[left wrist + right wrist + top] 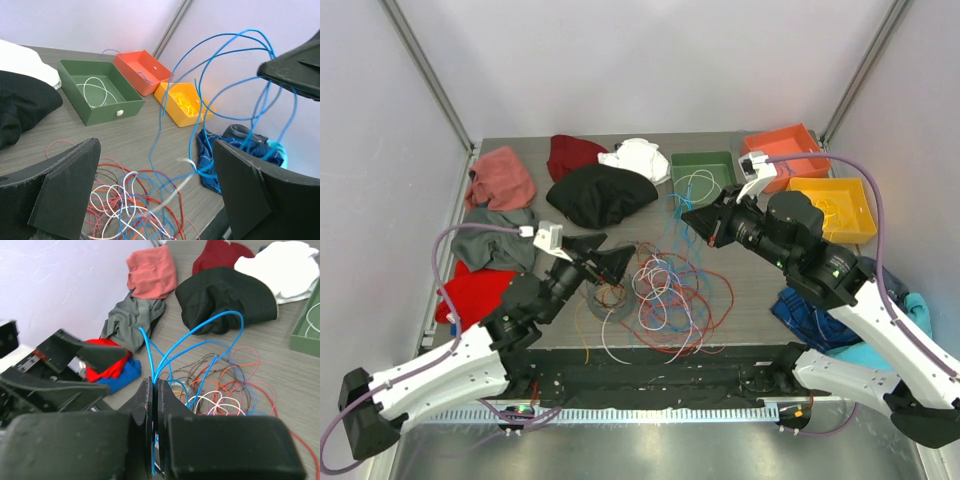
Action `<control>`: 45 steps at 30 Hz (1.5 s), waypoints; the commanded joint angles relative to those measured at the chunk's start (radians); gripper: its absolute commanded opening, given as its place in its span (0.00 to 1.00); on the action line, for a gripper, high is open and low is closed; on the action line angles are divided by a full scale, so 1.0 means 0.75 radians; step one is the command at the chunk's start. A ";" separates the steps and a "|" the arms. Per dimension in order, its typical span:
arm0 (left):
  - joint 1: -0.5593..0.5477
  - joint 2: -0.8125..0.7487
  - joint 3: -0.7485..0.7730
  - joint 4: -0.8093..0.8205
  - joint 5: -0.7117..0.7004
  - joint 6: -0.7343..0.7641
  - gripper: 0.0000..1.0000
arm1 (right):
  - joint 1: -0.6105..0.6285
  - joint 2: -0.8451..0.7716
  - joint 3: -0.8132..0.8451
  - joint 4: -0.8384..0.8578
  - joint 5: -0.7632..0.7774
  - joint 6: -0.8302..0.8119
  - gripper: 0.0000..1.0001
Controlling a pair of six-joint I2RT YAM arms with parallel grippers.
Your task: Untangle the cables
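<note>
Right wrist view: the right claw pinches a blue cable, held up high. The left claw is wide open. One white cable is in the green box; most cables lie tangled on the table.

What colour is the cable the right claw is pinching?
Blue; the cable in the right claw shows best from the right wrist view.

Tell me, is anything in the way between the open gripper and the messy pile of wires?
Nothing solid blocks it. The left gripper hangs open just beside the tangle of cables. Only loops of the blue cable dangle in front of it, lifted by the right gripper, which is shut on that cable.
</note>
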 commanded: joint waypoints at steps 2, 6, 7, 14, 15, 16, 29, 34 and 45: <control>-0.006 0.154 0.104 0.195 0.010 0.056 1.00 | 0.009 -0.056 -0.041 0.063 -0.115 0.036 0.01; -0.008 0.265 0.178 0.236 0.145 0.019 1.00 | 0.009 -0.097 -0.086 0.055 -0.113 0.047 0.01; -0.006 0.279 0.184 0.258 0.195 0.009 1.00 | 0.007 -0.104 -0.092 0.055 -0.111 0.047 0.01; -0.047 0.361 0.233 0.310 0.392 -0.008 0.95 | 0.009 -0.130 -0.125 0.045 -0.097 0.045 0.01; -0.059 0.380 0.247 0.308 0.406 0.001 0.95 | 0.009 -0.128 -0.131 0.045 -0.093 0.045 0.01; -0.063 0.390 0.252 0.310 0.447 0.001 0.94 | 0.009 -0.130 -0.131 0.047 -0.091 0.045 0.01; -0.118 0.527 0.260 0.322 0.585 -0.032 0.76 | 0.009 -0.124 -0.154 0.065 -0.090 0.049 0.01; -0.118 0.572 0.262 0.363 0.597 -0.024 0.58 | 0.009 -0.118 -0.148 0.073 -0.113 0.059 0.01; -0.118 0.405 0.290 0.115 0.456 0.042 0.00 | 0.009 -0.175 -0.146 -0.023 -0.007 0.036 0.77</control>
